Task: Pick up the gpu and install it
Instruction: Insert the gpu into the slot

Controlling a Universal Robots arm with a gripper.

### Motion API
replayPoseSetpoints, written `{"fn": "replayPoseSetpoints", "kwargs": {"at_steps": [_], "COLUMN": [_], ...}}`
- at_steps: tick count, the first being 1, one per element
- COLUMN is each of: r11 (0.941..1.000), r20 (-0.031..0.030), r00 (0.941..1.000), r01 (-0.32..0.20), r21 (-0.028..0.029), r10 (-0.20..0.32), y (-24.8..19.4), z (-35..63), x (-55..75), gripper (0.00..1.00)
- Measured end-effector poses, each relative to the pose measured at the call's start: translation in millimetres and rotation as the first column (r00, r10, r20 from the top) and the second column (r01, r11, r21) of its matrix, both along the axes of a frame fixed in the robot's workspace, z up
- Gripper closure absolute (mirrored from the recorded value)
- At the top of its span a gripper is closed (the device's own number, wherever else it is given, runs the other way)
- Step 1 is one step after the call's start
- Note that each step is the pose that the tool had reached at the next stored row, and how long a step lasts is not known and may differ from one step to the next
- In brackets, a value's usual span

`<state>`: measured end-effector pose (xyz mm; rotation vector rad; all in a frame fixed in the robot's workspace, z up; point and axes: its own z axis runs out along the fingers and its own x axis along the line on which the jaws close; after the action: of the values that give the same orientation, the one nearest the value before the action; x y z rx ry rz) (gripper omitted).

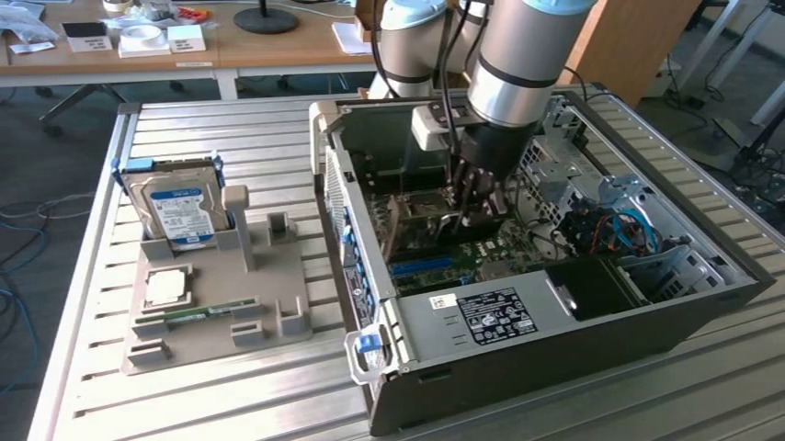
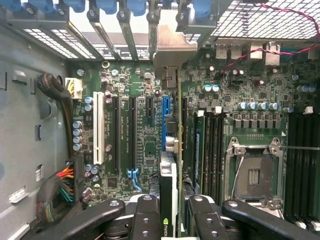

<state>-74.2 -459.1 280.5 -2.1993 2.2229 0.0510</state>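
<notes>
We see the gripper (image 2: 172,221) clamped on the upper edge of the gpu (image 2: 171,165), inside the open case (image 1: 576,358) at the exterior view's right. The card stands on edge just beside the blue slot (image 2: 164,117). We judge it light, stiff and fragile, best held by its edges, clear of the contacts.

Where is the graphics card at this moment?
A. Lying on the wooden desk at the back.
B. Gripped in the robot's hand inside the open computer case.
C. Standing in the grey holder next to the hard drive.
B: the hand grips the gpu edge-on above the motherboard, inside the computer case.
</notes>
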Motion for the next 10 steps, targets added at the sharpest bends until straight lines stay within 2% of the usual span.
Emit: {"fn": "replayPoseSetpoints", "kwargs": {"at_steps": [10], "r11": [1.0], "r20": [0.0001], "r00": [1.0], "r01": [0.0], "r21": [0.0], "r10": [0.0], "y": [0.0], "z": [-5.2], "x": [-1.4], "gripper": [0.73]}}
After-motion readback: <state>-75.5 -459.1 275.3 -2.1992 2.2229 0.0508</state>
